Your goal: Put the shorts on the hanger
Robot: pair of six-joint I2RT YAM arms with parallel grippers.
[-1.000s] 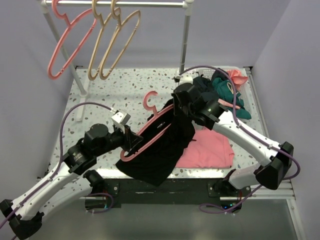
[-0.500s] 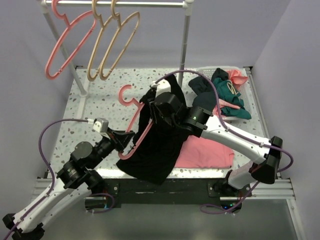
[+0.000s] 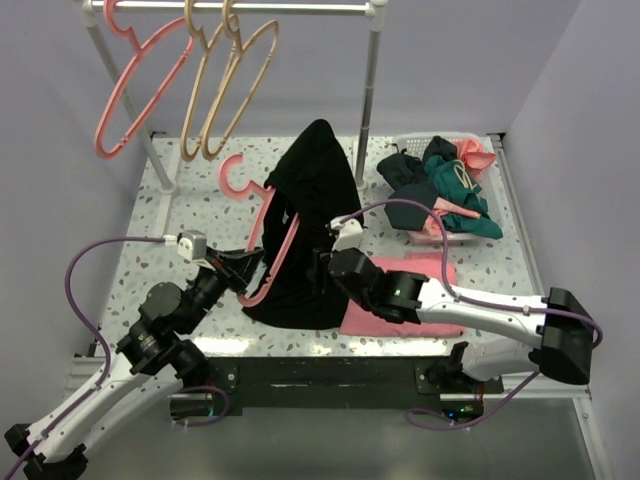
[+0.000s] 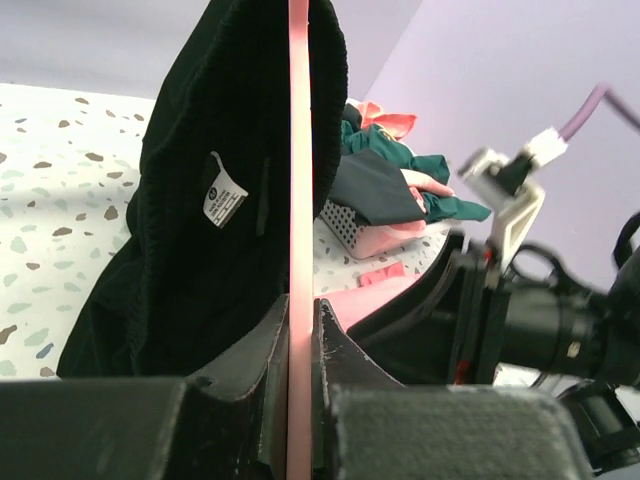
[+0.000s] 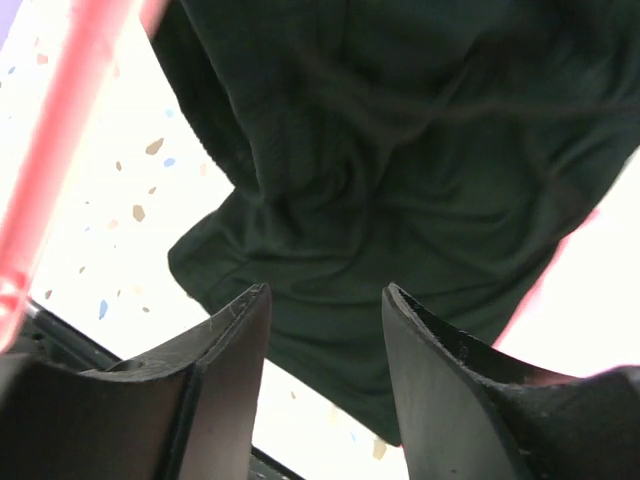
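Over the middle of the worktop (image 3: 190, 200) we see the shorts (image 3: 305, 220) draped across the hanger (image 3: 283, 245), their lower end lying close to the near edge. We see the left gripper (image 4: 298, 400) with its jaws clamped tight on the hanger's pink bar, holding it tilted up. The right gripper (image 5: 325, 300) has its 2 jaws apart, gripping nothing, just beside the shorts' lower folds.

We count one pink hanger (image 4: 298, 150) in the left gripper (image 4: 298, 320), a second pink hanger (image 3: 104, 148) and two tan hangers (image 3: 188, 150) beyond it, one black shorts (image 3: 310, 200), one pink cloth (image 3: 430, 268).
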